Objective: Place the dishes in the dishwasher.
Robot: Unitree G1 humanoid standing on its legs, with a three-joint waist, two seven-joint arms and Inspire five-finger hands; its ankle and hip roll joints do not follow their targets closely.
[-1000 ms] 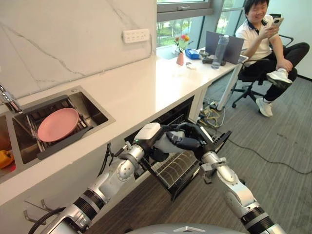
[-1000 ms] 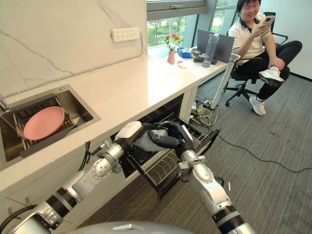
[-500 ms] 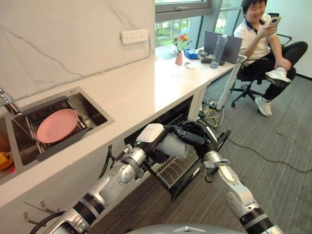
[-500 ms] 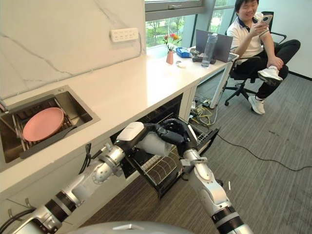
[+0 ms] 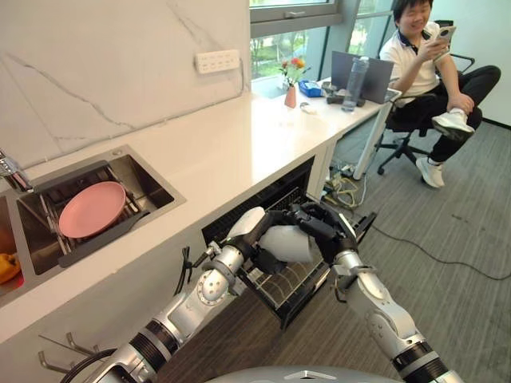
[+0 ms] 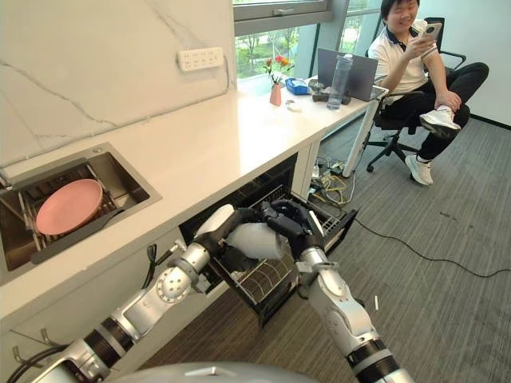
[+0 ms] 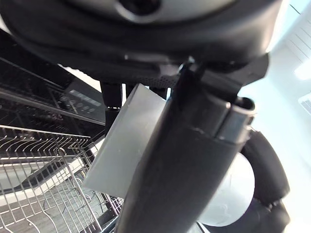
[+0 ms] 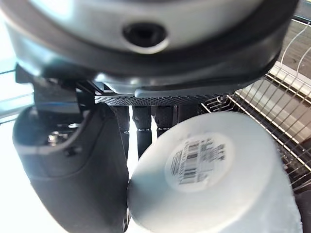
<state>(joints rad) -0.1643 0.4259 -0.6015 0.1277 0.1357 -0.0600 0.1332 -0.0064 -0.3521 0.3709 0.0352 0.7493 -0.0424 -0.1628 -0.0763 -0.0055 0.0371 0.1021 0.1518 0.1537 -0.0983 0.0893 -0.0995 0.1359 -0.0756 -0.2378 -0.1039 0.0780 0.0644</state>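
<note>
White cup (over wire rack)

A cup sits between the left hand and right hand above the dishwasher rack; a plate lies in the sink further left

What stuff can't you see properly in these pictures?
- Left robot hand: its fingers are partly hidden behind the white cup in both eye views.
- Dishwasher rack: partly covered by the arms.
- Yellow thing by the pink plate: cut off by the picture edge.
</note>
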